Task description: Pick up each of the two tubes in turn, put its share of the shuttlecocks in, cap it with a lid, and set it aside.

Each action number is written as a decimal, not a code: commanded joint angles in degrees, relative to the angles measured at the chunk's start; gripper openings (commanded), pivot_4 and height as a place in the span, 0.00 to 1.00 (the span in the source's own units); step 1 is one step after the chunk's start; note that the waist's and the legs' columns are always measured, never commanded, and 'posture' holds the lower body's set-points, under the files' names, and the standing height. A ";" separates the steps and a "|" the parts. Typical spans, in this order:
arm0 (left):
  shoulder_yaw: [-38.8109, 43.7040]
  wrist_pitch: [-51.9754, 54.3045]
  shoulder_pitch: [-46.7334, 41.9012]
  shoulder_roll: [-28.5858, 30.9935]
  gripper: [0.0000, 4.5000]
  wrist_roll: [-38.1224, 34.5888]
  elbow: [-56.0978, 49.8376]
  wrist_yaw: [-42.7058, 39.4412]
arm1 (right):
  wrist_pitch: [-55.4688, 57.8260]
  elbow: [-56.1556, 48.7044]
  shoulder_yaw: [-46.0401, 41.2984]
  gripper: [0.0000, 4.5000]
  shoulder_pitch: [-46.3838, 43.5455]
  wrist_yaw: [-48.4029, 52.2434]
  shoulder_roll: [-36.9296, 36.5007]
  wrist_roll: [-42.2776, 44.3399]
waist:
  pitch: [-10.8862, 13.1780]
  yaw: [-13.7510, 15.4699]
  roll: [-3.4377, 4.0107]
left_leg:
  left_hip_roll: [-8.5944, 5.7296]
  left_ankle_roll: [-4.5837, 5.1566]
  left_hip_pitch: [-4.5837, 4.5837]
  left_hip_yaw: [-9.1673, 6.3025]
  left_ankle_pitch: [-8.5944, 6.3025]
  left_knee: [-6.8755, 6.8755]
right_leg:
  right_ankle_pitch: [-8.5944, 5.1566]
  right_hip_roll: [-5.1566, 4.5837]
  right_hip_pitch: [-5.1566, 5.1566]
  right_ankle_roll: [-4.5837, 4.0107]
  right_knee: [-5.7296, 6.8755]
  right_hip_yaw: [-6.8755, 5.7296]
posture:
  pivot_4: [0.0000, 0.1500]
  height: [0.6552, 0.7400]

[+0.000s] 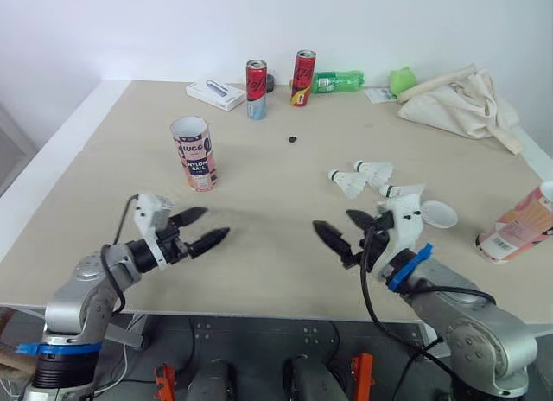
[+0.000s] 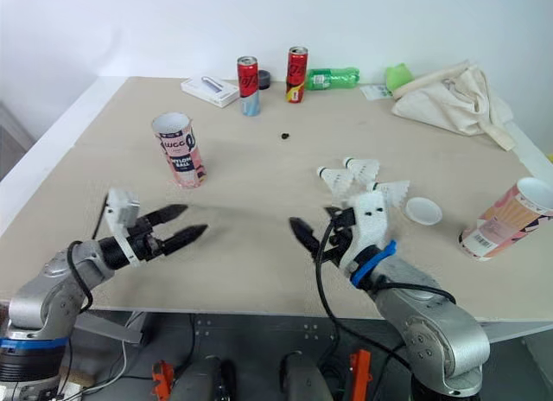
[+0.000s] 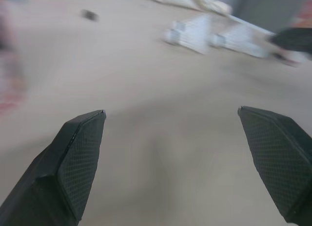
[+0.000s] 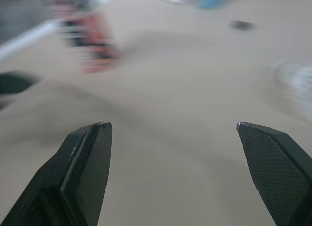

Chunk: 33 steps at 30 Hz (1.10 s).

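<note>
The left tube (image 1: 193, 152) is standing mouth-up, long axis vertical, and the left gripper (image 1: 214, 223) is hovering on the tube's near side, a little to its right, fingers spread and empty, so the left arm is looking much the nearer for the pick. The right gripper (image 1: 333, 220) is hanging equally spread and empty well to the tube's right, with the shuttlecocks (image 1: 350, 184) and the upright second tube (image 1: 517, 228) even farther right.
</note>
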 commanded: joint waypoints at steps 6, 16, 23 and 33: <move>3.88 -7.44 -4.82 -0.47 1.00 4.85 8.82 7.97 | -6.95 1.47 4.12 0.98 -2.71 5.34 -3.51 -0.81 | 0.02 0.61 -0.34 | 0.08 -0.02 -0.05 0.01 0.03 0.00 | 0.01 -0.02 -0.04 -0.11 0.00 -0.07 | 1.00 1.00; -0.82 -12.07 -15.87 -0.22 1.00 10.84 22.61 7.72 | -8.83 0.88 5.76 0.98 -5.66 4.68 -3.61 -0.59 | 0.03 0.65 -0.37 | 0.08 -0.05 -0.14 0.05 0.02 0.00 | 0.00 -0.02 -0.07 -0.14 -0.03 -0.09 | 1.00 1.00; -3.70 -17.22 -23.60 -0.65 1.00 14.11 34.64 3.97 | -9.13 0.04 5.57 0.98 -6.09 3.30 -3.98 -0.65 | 0.04 0.64 -0.39 | 0.08 -0.04 -0.14 0.07 0.02 0.00 | 0.01 -0.01 -0.07 -0.14 -0.03 -0.13 | 1.00 1.00; -3.35 -22.86 -36.17 -2.34 1.00 16.03 52.15 3.94 | -8.76 -0.91 5.41 0.98 -6.09 1.82 -4.49 -0.24 | 0.10 0.62 -0.50 | 0.08 -0.04 -0.16 0.08 0.02 0.00 | 0.04 0.00 -0.08 -0.16 -0.03 -0.19 | 1.00 1.00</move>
